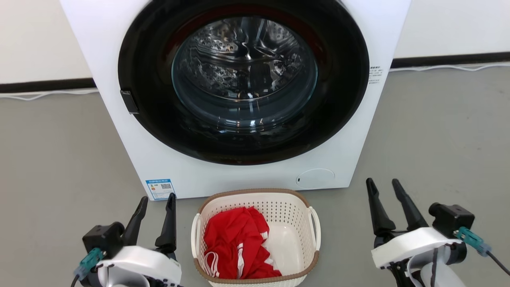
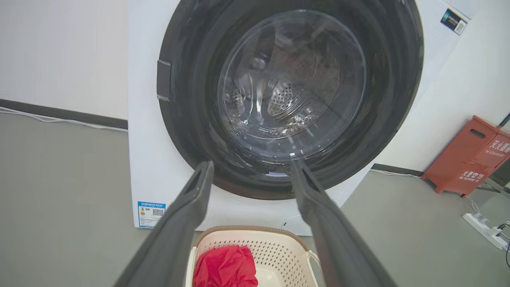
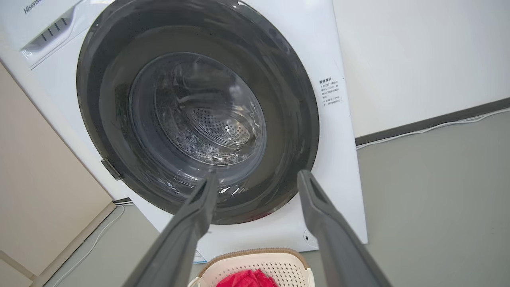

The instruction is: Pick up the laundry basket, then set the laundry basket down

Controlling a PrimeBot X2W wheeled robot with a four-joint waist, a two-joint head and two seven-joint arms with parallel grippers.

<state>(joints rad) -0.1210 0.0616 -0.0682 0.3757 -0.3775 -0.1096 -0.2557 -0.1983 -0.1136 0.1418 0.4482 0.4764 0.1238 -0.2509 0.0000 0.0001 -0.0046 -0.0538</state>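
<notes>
laundry basket point(image 1: 279, 209) on floor point(image 1: 59, 159), touching-close to washing machine point(image 1: 255, 175), between grippers | left gripper point(image 1: 157, 197) + right gripper point(image 1: 382, 181) fingers spread, empty | probably light, stiff plastic (only 1 red cloth point(image 1: 235, 243) inside) | I'd grab the 2 side handles point(image 1: 316, 227)

We find bright, even light and soft shadows. Glare streaks the door glass point(image 1: 244, 71). Wrist views bend at the edges; near fingers point(image 2: 175, 239) blur.

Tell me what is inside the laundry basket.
In the laundry basket, a crumpled red garment with white trim fills the left; its right floor is bare. Anything under the garment is hidden.
</notes>
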